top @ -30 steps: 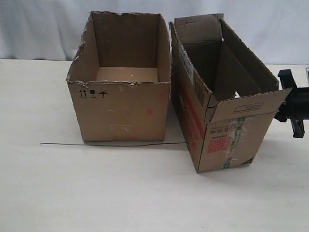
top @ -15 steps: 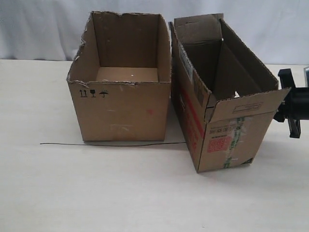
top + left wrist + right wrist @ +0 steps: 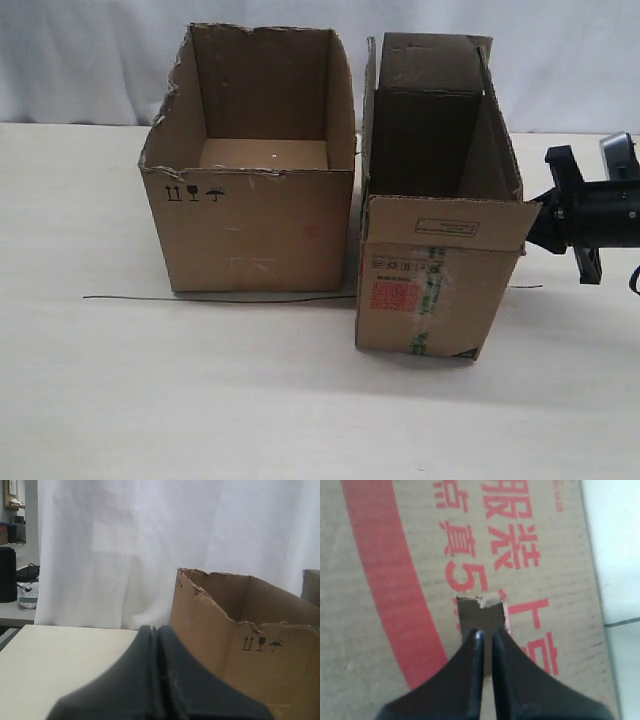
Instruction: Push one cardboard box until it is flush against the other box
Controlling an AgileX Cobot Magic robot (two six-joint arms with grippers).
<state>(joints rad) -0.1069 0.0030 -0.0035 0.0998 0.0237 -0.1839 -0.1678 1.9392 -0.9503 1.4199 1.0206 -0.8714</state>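
Note:
The cardboard box (image 3: 430, 262), narrow with a red label and green-printed tape on its end, stands right of the other box (image 3: 250, 215), wide with a torn rim and black symbols. Their facing sides run parallel with only a thin dark slit between them. The narrow box reaches further forward. My right gripper (image 3: 534, 224) is shut and presses its tips against the narrow box's outer long side. In the right wrist view the gripper (image 3: 485, 631) sits at a square hole (image 3: 481, 611) beside the red stripe (image 3: 390, 580). My left gripper (image 3: 157, 628) is shut and empty, beside the other box (image 3: 250, 635).
A thin dark line (image 3: 230, 298) runs along the table (image 3: 200, 400) under the boxes' fronts. A white curtain (image 3: 90, 60) hangs behind. In the left wrist view a side desk with a keyboard (image 3: 26, 573) lies beyond the table's edge.
The narrow box has swung round and slid left, from angled to parallel beside the wide box. My right gripper has travelled left with it.

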